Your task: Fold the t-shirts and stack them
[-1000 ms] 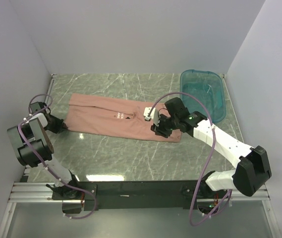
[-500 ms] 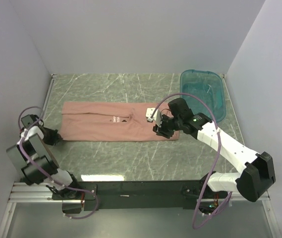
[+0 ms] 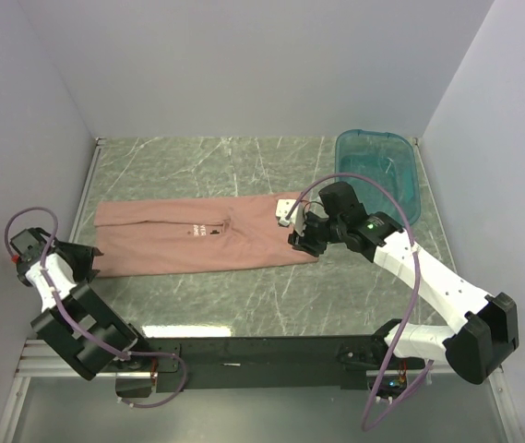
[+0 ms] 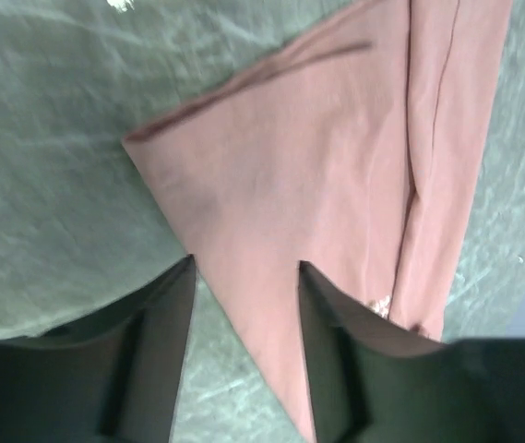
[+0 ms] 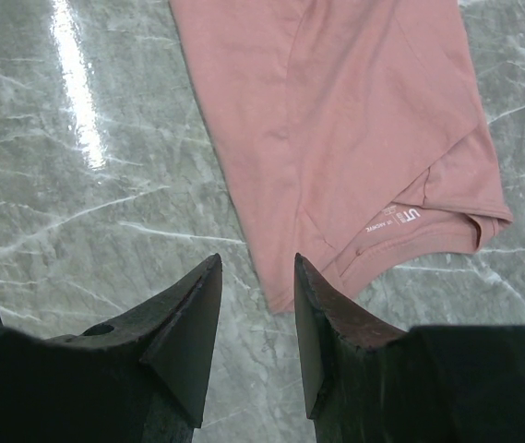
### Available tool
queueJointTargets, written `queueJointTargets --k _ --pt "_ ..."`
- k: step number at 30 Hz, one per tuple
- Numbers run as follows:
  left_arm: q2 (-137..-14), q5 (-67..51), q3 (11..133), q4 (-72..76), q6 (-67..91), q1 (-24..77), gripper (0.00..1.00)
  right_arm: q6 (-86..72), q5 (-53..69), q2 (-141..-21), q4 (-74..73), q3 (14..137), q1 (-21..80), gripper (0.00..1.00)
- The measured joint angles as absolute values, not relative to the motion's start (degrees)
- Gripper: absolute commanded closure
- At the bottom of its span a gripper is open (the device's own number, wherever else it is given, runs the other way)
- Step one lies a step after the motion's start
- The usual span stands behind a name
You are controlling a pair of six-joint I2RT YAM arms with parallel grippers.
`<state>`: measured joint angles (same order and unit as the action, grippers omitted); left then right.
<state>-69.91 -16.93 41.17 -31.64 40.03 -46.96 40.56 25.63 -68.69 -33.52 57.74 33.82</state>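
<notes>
Salmon-pink cotton fills the middle of the scene: one t-shirt, folded lengthwise into a long band, lies flat across the green-grey marbled table, running from near the left edge to just right of centre. Its small chest print faces up about midway along, white lettering with dark marks, too small to read from above. In the right wrist view a white printed label shows near the shirt's folded end; the letters "UT" can be made out, and the finer line beside them cannot. The left gripper sits at the band's left end. From its own camera, the left gripper has its fingers standing apart, with the edge of the shirt's pointed corner running between them on the table, not pinched. The right gripper is at the band's right end. Its own view shows the right gripper partly spread, with bare marble in the gap and the shirt's near corner just ahead of the tips, nothing held. A translucent teal tub stands at the far right corner, apart from the shirt.
</notes>
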Motion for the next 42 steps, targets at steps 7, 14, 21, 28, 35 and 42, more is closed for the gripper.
queueJointTargets --k 7,14,21,28,35,42 --pt "-65.2 -20.3 41.5 -35.1 39.6 -46.8 0.37 40.8 26.1 -68.3 -33.7 57.7 33.3 0.55" --pt "-61.5 -24.9 43.8 -33.9 39.5 -41.2 0.24 41.8 26.8 -68.0 -34.2 57.7 32.5 0.54" --pt "-63.1 -22.7 53.0 -31.8 39.2 -25.5 0.25 42.5 28.1 -68.0 -35.5 57.7 30.2 0.54" --pt "-68.4 -18.6 61.4 -30.1 38.2 -14.1 0.28 42.9 29.5 -68.2 -35.9 57.7 27.7 0.54" --pt "-93.0 -23.7 82.8 -28.5 23.7 4.5 0.29 44.5 31.8 -68.9 -37.7 57.8 25.1 0.53" --pt "-116.2 -24.3 100.2 -34.8 -0.6 19.5 0.29 45.3 35.1 -69.0 -38.7 57.8 21.3 0.53"
